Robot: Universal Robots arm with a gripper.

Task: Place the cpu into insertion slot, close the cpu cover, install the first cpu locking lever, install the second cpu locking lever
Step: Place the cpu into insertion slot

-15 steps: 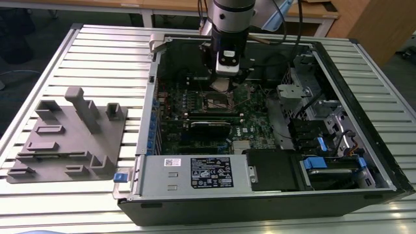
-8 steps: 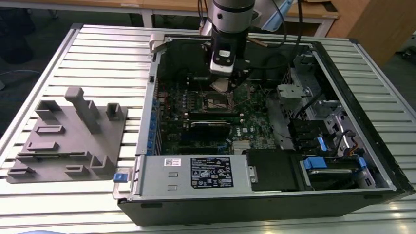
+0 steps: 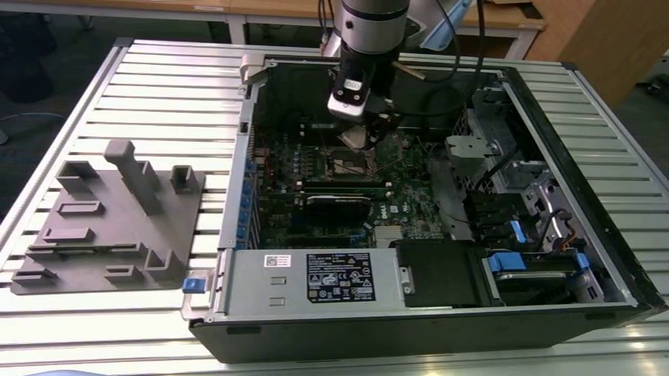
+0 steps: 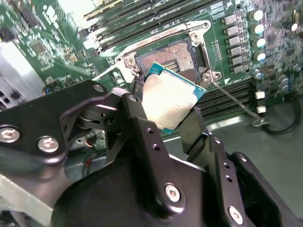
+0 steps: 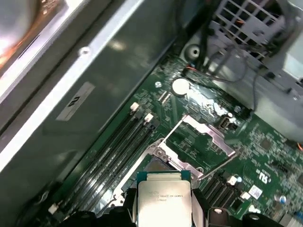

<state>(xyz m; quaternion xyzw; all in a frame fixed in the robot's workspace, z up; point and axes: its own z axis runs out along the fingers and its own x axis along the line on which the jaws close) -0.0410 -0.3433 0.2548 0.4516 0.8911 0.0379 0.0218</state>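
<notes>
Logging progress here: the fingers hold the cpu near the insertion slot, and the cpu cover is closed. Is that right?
No, the cpu cover is swung open, as the first wrist view shows. The fingers do hold the cpu near the insertion slot.

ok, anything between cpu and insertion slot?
Nothing: in the second wrist view only air separates the cpu from the bare insertion slot; first wrist view shows the cpu cover open.
</notes>
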